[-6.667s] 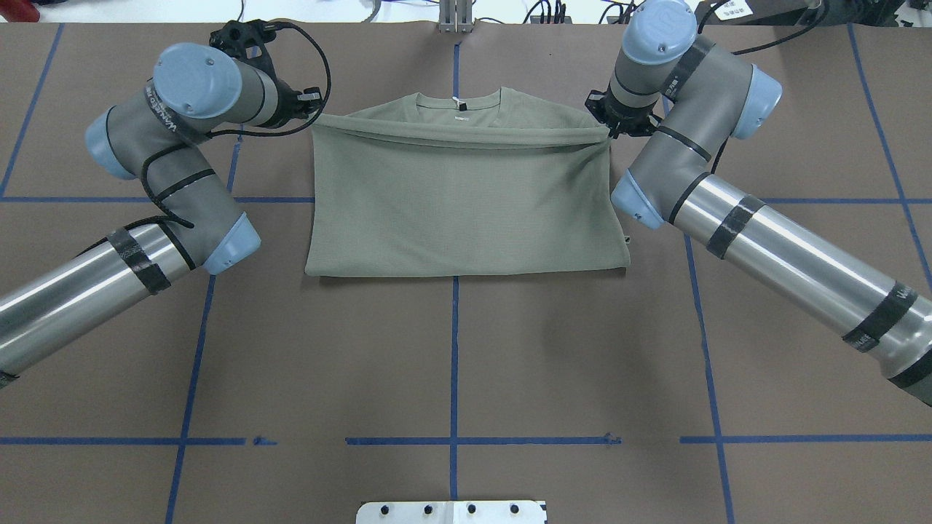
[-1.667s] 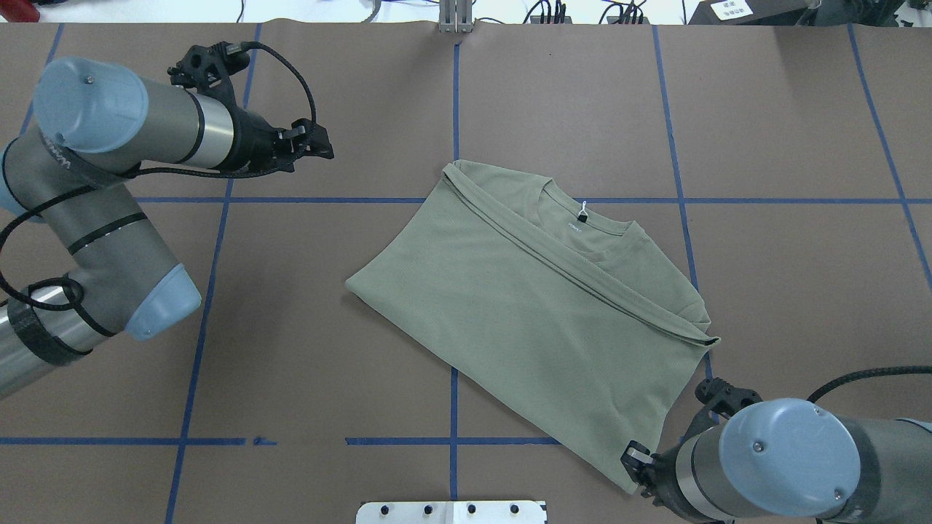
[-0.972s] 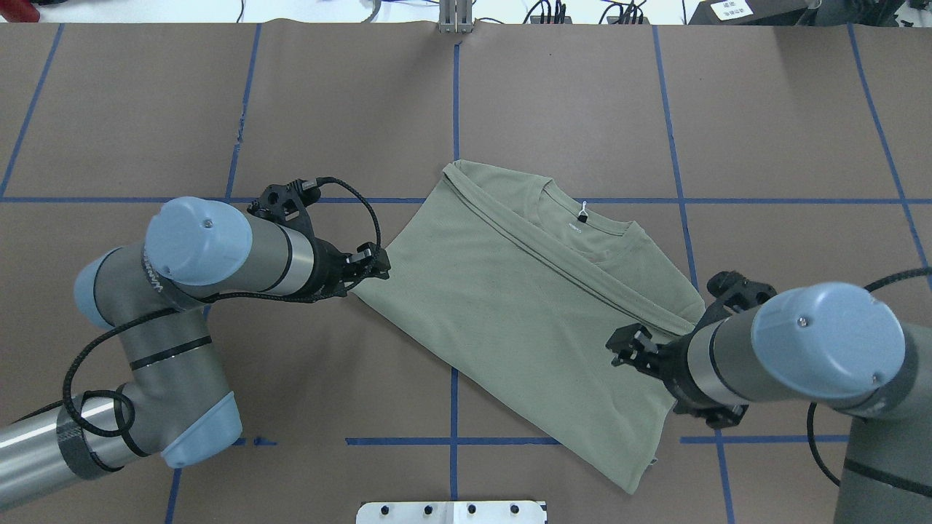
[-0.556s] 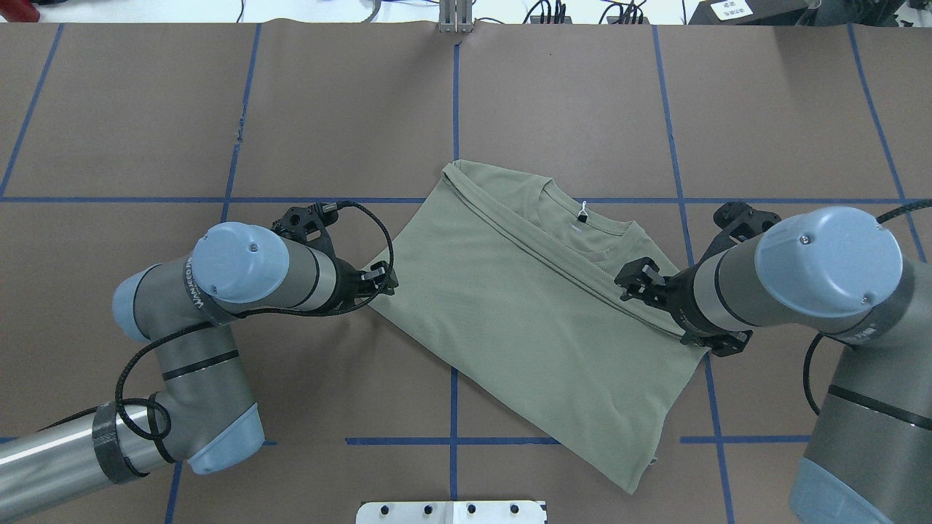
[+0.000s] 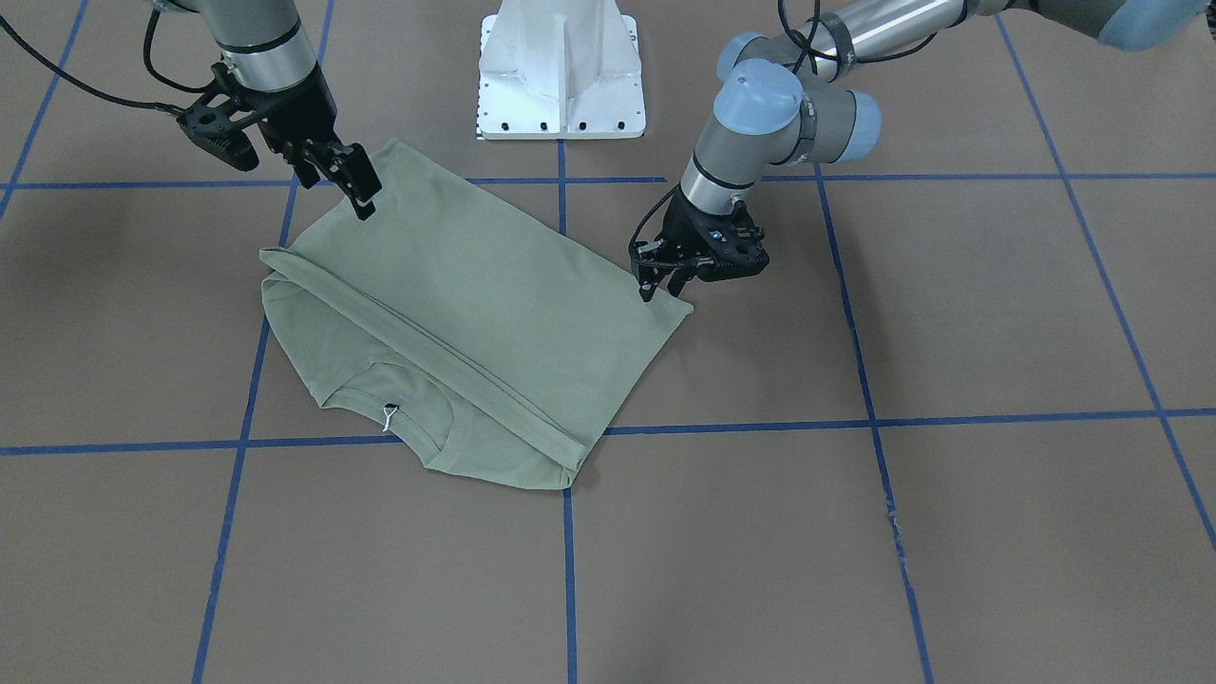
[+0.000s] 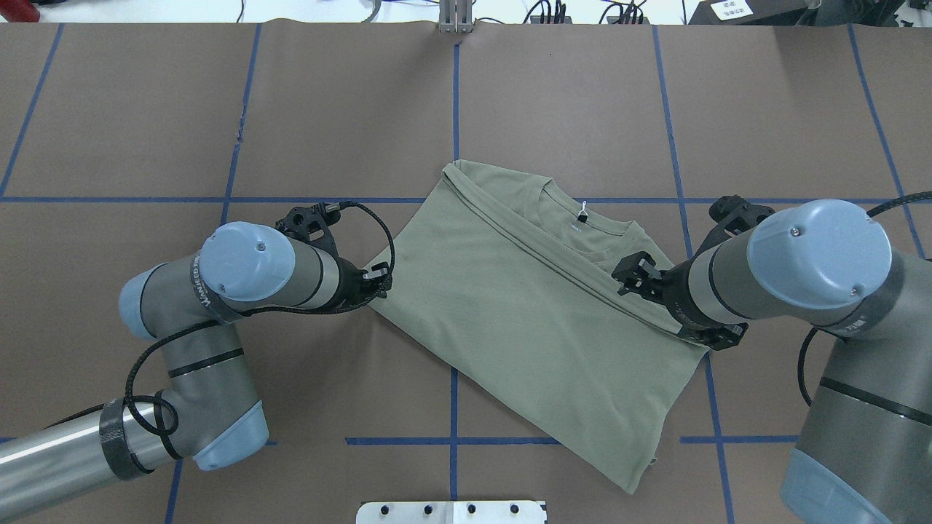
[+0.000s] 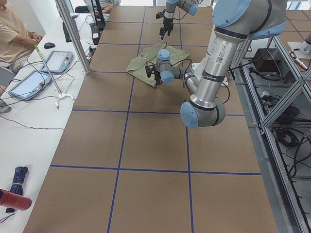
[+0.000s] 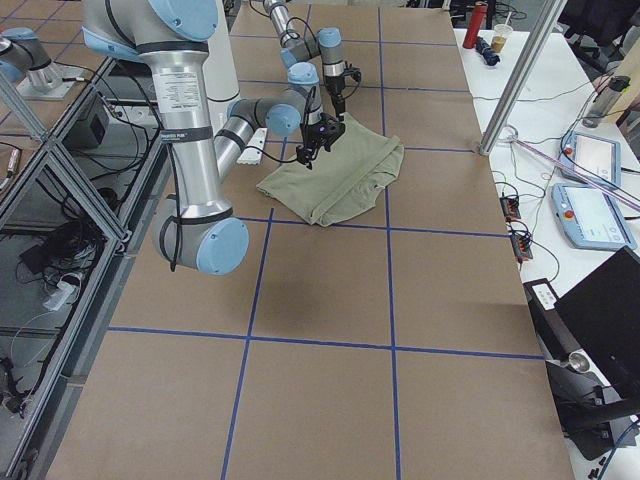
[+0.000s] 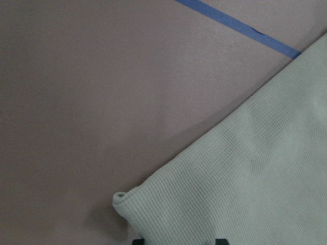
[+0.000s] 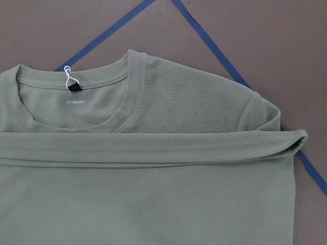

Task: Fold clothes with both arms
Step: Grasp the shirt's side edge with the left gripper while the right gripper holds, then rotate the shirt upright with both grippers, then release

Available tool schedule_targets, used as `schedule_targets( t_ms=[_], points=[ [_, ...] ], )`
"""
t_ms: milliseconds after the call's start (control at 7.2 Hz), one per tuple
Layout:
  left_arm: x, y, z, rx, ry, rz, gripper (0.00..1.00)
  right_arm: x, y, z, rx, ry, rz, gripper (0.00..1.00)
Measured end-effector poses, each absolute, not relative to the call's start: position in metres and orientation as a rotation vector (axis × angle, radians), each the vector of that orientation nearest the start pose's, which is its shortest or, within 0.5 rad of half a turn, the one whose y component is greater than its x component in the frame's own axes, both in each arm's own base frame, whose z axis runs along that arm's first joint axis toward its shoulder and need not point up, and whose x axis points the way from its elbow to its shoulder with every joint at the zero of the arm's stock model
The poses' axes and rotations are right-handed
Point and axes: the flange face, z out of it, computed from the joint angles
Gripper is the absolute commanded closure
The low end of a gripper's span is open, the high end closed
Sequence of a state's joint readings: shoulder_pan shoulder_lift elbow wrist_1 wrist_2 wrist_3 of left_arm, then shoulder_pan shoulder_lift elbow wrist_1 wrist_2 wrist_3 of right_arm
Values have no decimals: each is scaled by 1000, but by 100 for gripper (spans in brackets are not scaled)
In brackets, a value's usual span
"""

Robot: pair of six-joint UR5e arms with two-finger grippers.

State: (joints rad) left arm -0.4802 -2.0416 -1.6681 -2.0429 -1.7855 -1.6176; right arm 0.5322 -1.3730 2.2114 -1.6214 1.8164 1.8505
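Sage-green shirt [image 6: 524, 320] lies folded and skewed across the brown table [image 6: 306, 109], its ribbed collar [image 10: 130, 97] peeking out past the folded-over edge. Left gripper [image 5: 655, 283] is down at the shirt corner nearest it, jaws spread either side of the cloth, not clamped. Right gripper [image 6: 632, 275] hovers over the shoulder by the fold, jaws apart, holding nothing.

The shirt [image 6: 524, 313] lies askew near the middle of the table [image 6: 218, 109], with its collar toward the edge opposite the robot. The left gripper [image 6: 380, 280] is at the shirt's left corner, the right gripper [image 6: 632, 275] over its right side. The pedestal [image 6: 451, 511] stands at the robot's edge.
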Motion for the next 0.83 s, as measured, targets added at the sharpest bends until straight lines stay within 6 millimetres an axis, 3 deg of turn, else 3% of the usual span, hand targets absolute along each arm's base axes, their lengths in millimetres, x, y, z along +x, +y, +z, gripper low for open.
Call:
schedule_targets(
  t_ms=[417, 694, 833],
  points=[
    [508, -437, 301, 117, 1029, -378, 100, -362, -340, 279, -135, -836, 673, 0],
    [486, -489, 315, 214, 972, -387, 100, -363, -342, 275, -132, -845, 673, 0],
    [479, -530, 318, 262, 944, -406, 100, -363, -342, 276, -129, -842, 675, 0]
  ],
)
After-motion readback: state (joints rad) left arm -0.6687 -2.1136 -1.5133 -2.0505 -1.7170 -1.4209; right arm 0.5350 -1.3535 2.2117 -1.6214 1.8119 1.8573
